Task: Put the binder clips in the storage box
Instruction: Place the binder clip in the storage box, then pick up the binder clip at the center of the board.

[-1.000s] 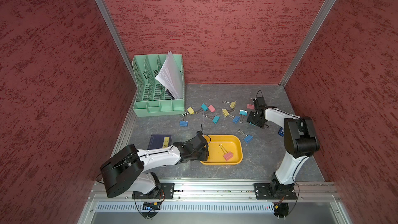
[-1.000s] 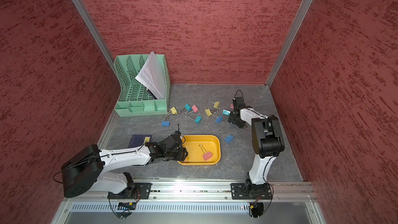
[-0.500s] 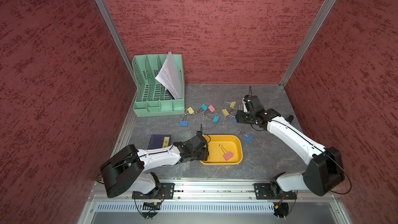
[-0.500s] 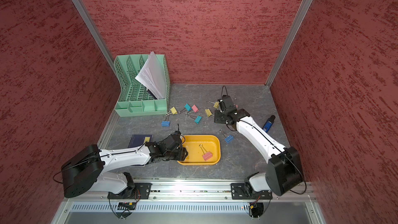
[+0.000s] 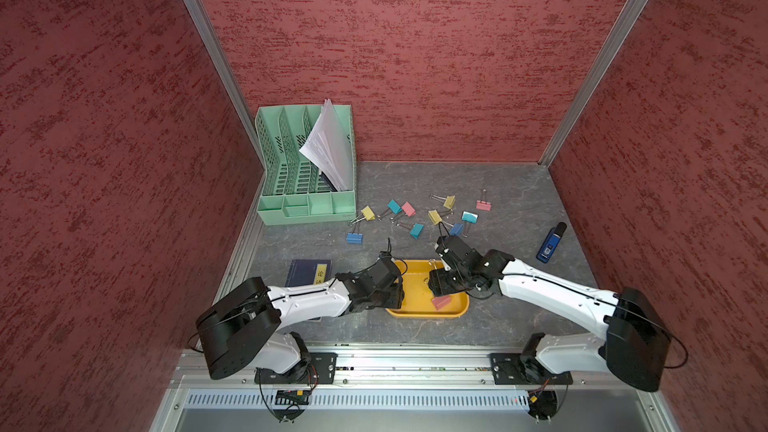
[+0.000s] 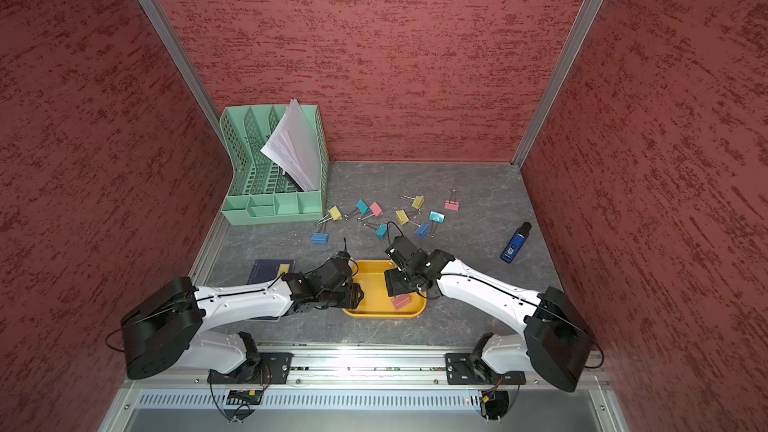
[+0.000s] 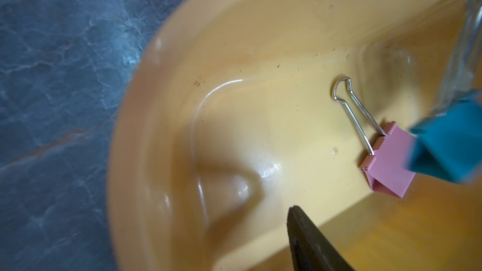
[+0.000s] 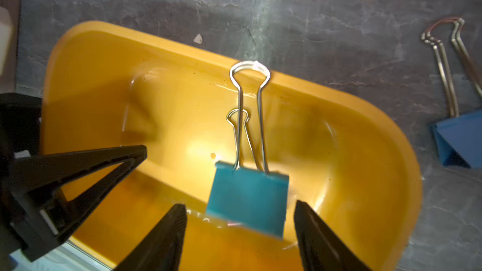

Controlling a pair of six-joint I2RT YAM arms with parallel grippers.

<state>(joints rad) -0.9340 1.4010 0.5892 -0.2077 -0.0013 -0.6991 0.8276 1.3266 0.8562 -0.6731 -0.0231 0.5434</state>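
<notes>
Mint-green plastic makes the file organizer (image 5: 305, 205). It stands at 10 o'clock on the grey tabletop (image 5: 498, 317), with white papers (image 5: 328, 147) leaning in it. A dark blue notebook (image 5: 309, 271) lies at 8 o'clock, partly under the left arm (image 5: 307, 301).

The left jaws are at the 9 o'clock end of the storage box (image 5: 415, 312), right by its rim. Only one black fingertip (image 7: 307, 241) shows in the left wrist view. I cannot tell how far these jaws are open, but they do not pinch the rim.

The storage box is yellow-orange. It sits at 6 o'clock on the tabletop, near the front edge. One pink clip (image 5: 440, 302) lies inside it, toward its 4 o'clock corner.

The right jaws hang over the box, spread wide. In the right wrist view a teal clip (image 8: 247, 202) is between the two black fingers (image 8: 161, 238). There is a gap on each side, so nothing grips it. The clip looks blurry.

Ten more binder clips (image 5: 434, 216) lie loose on the tabletop at 12 o'clock from the box. They are yellow, pink, blue and teal, and they are well apart from the box.

The right arm (image 5: 552, 288) reaches in from 4 o'clock. A blue and black tool (image 5: 549, 243) lies alone at 3 o'clock.
</notes>
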